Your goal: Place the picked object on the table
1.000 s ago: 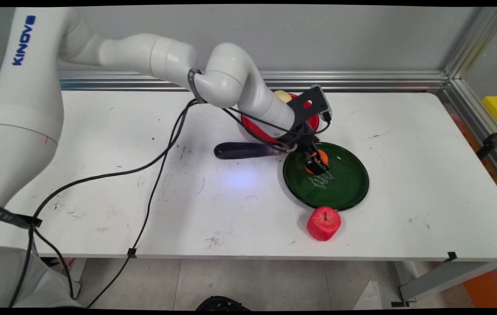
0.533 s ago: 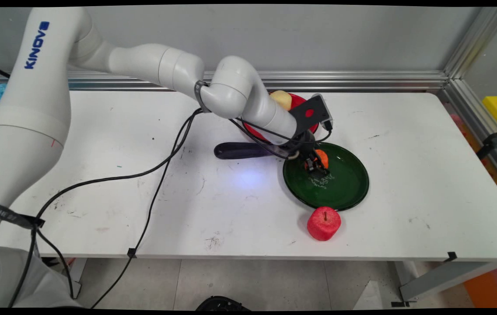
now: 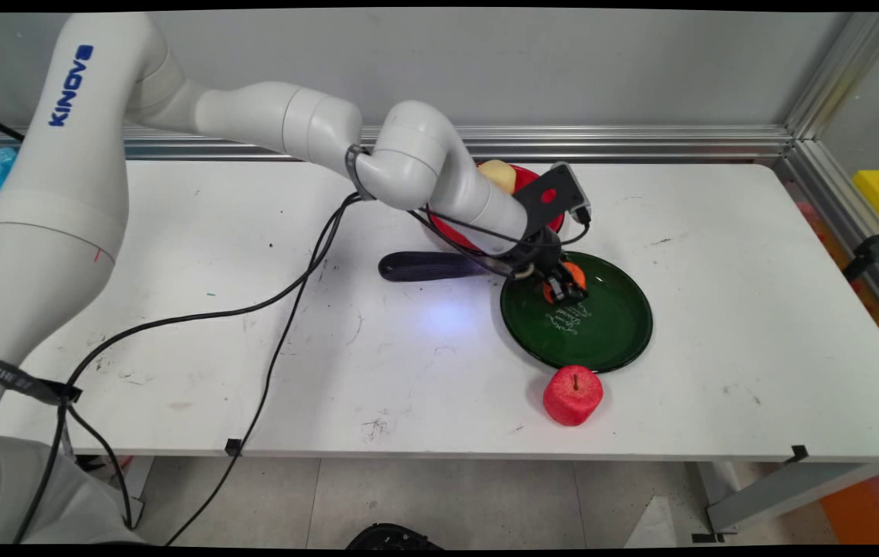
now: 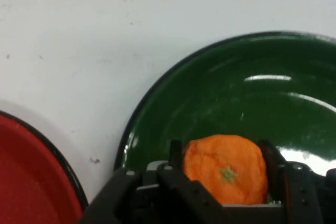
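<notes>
My black gripper (image 3: 564, 287) reaches down onto the far left part of a dark green plate (image 3: 611, 340). It is shut on an orange (image 3: 573, 274) that rests in the plate. The hand view shows the orange (image 4: 224, 170) filling the gap of the gripper (image 4: 223, 157), with one black finger (image 4: 175, 153) pressed on its left side and the other on its right. The green plate (image 4: 220, 93) lies beyond it there, and white lettering marks its middle in the main view.
A red plate (image 3: 441, 219) behind the gripper holds a pale yellow fruit (image 3: 501, 175); its rim (image 4: 31, 182) shows in the hand view. A dark purple eggplant (image 3: 424, 265) lies left of the green plate. A red apple (image 3: 572, 395) stands by the table's front edge. Black cables hang across the left half.
The hand has tilted and shifted slightly toward the far side of the green plate. The fingers have drawn in around the orange, which stays in the plate.
</notes>
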Robot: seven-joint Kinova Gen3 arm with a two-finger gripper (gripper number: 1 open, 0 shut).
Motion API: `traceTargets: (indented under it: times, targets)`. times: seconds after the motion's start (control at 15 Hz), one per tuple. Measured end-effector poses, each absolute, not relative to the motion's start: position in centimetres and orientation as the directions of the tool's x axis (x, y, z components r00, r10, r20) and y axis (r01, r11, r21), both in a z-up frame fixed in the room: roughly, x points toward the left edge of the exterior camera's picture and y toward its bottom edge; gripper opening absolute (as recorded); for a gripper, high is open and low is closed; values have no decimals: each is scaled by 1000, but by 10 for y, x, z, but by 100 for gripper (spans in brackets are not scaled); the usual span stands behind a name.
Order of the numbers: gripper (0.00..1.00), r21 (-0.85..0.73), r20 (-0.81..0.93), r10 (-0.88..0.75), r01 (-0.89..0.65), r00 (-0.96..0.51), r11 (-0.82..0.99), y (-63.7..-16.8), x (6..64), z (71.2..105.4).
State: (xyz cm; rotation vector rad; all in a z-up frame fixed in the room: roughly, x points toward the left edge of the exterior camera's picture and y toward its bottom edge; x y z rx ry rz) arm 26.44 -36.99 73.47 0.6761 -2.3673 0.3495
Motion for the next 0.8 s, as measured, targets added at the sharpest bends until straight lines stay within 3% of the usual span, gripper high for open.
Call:
traceTargets:
  times: [0.8]
  targets:
    - [0, -38, 624, -370, -499, -688, 866, -348, 316, 801]
